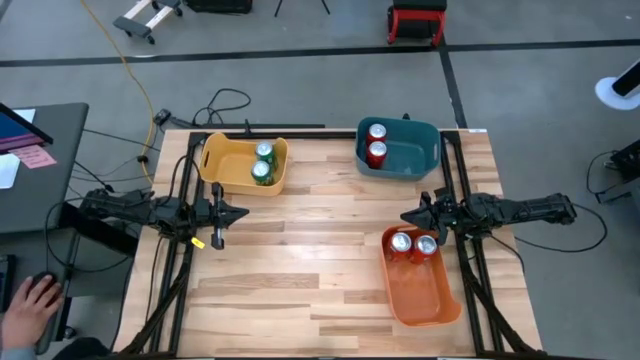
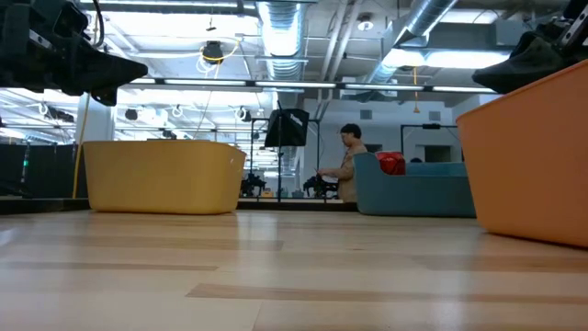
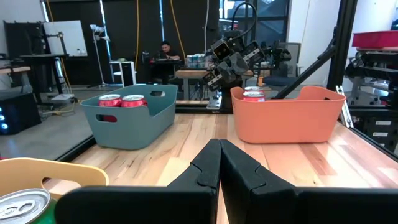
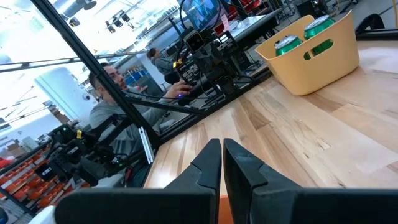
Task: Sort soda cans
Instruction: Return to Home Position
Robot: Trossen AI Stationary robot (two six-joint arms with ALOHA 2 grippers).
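We are counting six cans: two green soda cans [image 1: 264,152] sitting in the yellow bin [image 1: 225,160], two red soda cans [image 1: 377,132] in the teal bin [image 1: 415,150], and two more red soda cans [image 1: 401,243] in the orange bin [image 1: 420,295]. The left gripper [image 1: 238,212] is hanging near the yellow bin and the right gripper [image 1: 408,216] between the teal and orange bins, both clenched on nothing.

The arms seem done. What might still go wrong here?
1. The shut right gripper hangs beside the orange bin; a careless move might nudge it.
2. Red cans sit in both the orange bin and the teal bin, so the sorting may count as unfinished.
The left gripper waits near the yellow bin.
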